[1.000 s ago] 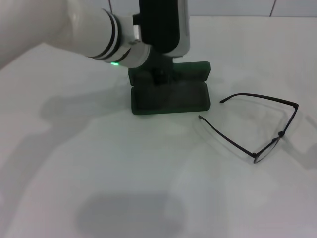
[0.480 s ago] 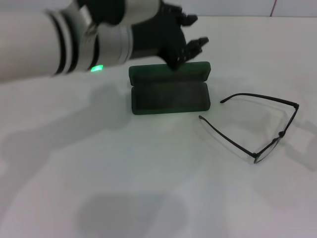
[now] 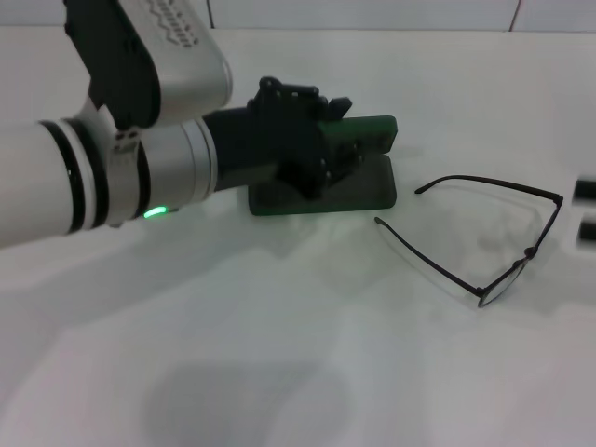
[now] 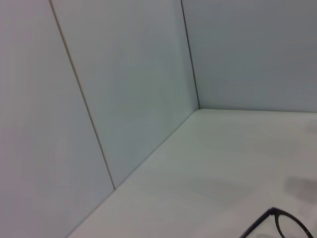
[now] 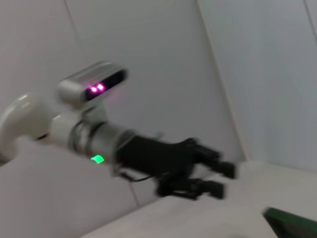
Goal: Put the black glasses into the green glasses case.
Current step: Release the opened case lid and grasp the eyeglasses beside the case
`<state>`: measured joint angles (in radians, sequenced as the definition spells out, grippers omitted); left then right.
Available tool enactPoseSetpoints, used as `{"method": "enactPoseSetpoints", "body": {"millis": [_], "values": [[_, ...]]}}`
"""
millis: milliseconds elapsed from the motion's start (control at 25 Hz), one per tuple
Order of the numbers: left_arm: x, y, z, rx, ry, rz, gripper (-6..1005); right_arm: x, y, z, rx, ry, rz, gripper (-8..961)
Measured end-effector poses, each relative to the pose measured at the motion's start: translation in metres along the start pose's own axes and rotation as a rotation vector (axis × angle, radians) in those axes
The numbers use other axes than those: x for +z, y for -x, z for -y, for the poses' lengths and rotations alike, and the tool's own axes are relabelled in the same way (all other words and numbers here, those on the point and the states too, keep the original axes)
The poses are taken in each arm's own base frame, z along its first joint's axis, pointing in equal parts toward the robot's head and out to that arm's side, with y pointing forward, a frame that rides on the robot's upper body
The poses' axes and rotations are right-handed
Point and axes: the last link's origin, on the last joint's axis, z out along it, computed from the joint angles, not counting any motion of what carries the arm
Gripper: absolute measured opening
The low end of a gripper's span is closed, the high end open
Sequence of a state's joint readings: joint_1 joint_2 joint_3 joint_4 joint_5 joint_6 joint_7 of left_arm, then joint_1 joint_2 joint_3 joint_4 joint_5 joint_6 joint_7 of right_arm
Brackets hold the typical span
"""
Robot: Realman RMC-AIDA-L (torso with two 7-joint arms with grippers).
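Observation:
The green glasses case (image 3: 368, 191) lies open in mid-table, its lid (image 3: 377, 130) standing up behind; a corner of it shows in the right wrist view (image 5: 292, 222). My left gripper (image 3: 337, 135) reaches in from the left, over the case's left half, and hides part of it. Its fingers are apart and empty, as the right wrist view (image 5: 220, 179) also shows. The black glasses (image 3: 494, 237) lie unfolded on the table right of the case, arms pointing left; part of the frame shows in the left wrist view (image 4: 277, 223). My right gripper (image 3: 587, 209) shows two parted fingertips at the right edge, beside the glasses.
The white table (image 3: 279, 354) is bordered by a tiled wall at the back (image 3: 372, 14). The left forearm (image 3: 112, 177) spans the left side of the table.
My left arm has swung up above the case, so its gripper now points right, over it. My right gripper's fingertips have come into view at the right edge.

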<state>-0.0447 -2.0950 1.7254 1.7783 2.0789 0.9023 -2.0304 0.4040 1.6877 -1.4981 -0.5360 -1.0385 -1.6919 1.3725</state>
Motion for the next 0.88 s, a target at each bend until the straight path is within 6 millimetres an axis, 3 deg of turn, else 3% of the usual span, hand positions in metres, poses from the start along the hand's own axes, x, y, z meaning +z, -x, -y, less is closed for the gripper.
{"method": "enactPoseSetpoints", "body": {"millis": [200,480,720,880], "values": [[0.003,0.014,-0.002,-0.029,0.017,0.016,391,-0.024,-0.002,-0.014,-0.012,-0.099,0.208,596],[-0.007,0.024,0.01,-0.154,0.025,-0.073,390,-0.013,0.022,-0.009,-0.127,-0.061,-0.27,579],[-0.01,0.038,0.0,-0.271,0.1,-0.223,390,0.002,0.062,0.006,-0.218,0.016,-0.587,575],[-0.01,0.051,-0.008,-0.336,0.15,-0.284,390,0.018,0.077,0.018,-0.335,0.015,-0.787,573]]}}
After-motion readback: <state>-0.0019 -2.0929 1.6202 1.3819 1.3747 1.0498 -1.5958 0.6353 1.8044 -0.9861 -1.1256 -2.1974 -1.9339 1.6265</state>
